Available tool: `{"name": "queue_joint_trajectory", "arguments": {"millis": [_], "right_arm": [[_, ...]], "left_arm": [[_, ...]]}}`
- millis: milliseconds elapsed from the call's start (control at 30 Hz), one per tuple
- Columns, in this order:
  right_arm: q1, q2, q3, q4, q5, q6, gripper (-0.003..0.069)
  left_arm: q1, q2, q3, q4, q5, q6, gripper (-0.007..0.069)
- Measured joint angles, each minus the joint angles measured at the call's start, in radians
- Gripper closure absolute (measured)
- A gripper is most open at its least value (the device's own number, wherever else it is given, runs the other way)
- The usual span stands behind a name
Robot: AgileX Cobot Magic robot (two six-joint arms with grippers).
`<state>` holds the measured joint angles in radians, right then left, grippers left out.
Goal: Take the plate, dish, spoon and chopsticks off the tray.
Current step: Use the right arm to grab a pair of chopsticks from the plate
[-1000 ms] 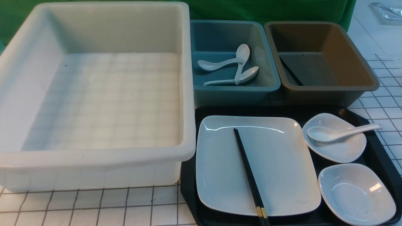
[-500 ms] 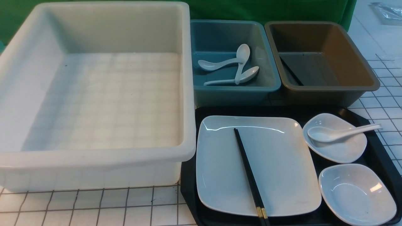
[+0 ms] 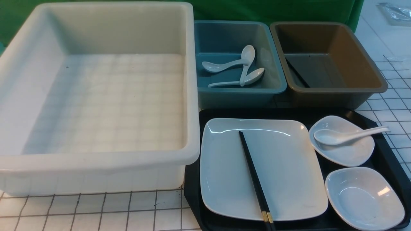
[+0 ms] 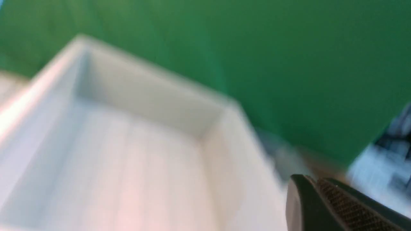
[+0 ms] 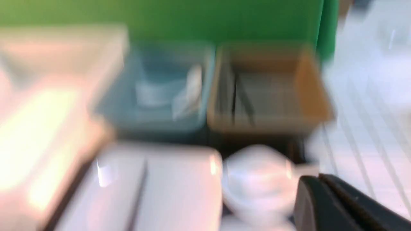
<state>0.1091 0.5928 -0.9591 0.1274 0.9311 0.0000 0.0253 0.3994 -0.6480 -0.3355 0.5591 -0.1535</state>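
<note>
Clenched on nothing, the left gripper (image 4: 313, 184) and right gripper (image 5: 316, 181) are hovering; thin black chopsticks (image 3: 253, 173) are lying across the glossy white square plate (image 3: 289, 166).

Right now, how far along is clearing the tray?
Done: nothing off this tray, though three spoons already lie in the blue bin. In hand: nothing; the left gripper and right gripper are both shut, empty. Left: the plate with the chopsticks across it, the spoon in the far dish, and the near dish.
</note>
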Motion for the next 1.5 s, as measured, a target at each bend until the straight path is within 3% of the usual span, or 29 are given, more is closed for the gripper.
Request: {"name": "queue_joint_trajectory", "arguments": {"millis": [100, 233, 400, 533, 600, 633, 700, 800, 833, 1000, 1100, 1267, 1500], "right_arm": [[0.001, 0.129, -0.071, -0.028, 0.141, -0.040, 0.0633], [0.001, 0.258, -0.102, -0.068, 0.187, -0.060, 0.0633], [0.001, 0.401, -0.106, -0.049, 0.200, -0.090, 0.0631], [0.001, 0.519, -0.106, 0.066, 0.193, -0.170, 0.0619], [0.007, 0.631, -0.106, 0.193, 0.179, -0.253, 0.0562], [0.009, 0.631, -0.106, 0.199, 0.177, -0.257, 0.0562], [0.049, 0.704, -0.106, 0.225, 0.134, -0.280, 0.0473], [0.110, 0.762, -0.106, 0.217, 0.078, -0.290, 0.0396], [0.171, 0.799, -0.106, 0.201, 0.042, -0.284, 0.0351], [0.307, 0.877, -0.110, 0.150, -0.043, -0.253, 0.0310], [0.408, 0.961, -0.149, 0.069, -0.062, -0.173, 0.0280], [0.482, 1.049, -0.214, 0.014, -0.062, -0.077, 0.0195], [0.520, 1.142, -0.266, 0.007, -0.064, -0.027, 0.0123]], "left_arm": [[0.000, 0.148, -0.078, -0.028, 0.206, 0.062, 0.0641], [0.000, 0.314, -0.149, -0.100, 0.387, 0.144, 0.0641], [0.000, 0.413, -0.162, -0.150, 0.450, 0.215, 0.0641], [0.000, 0.444, -0.162, -0.166, 0.457, 0.227, 0.0641], [-0.014, 0.451, -0.162, -0.198, 0.458, 0.253, 0.0641], [-0.014, 0.451, -0.162, -0.198, 0.458, 0.253, 0.0641], [-0.050, 0.451, -0.163, -0.205, 0.463, 0.256, 0.0641], [-0.093, 0.451, -0.164, -0.205, 0.469, 0.252, 0.0641], [-0.132, 0.451, -0.164, -0.197, 0.469, 0.248, 0.0641], [-0.211, 0.467, -0.186, -0.109, 0.473, 0.193, 0.0641], [-0.247, 0.524, -0.277, 0.027, 0.521, 0.130, 0.0641], [-0.298, 0.605, -0.404, 0.065, 0.573, 0.119, 0.0641], [-0.495, 0.693, -0.434, 0.067, 0.550, 0.118, 0.0643]]}}
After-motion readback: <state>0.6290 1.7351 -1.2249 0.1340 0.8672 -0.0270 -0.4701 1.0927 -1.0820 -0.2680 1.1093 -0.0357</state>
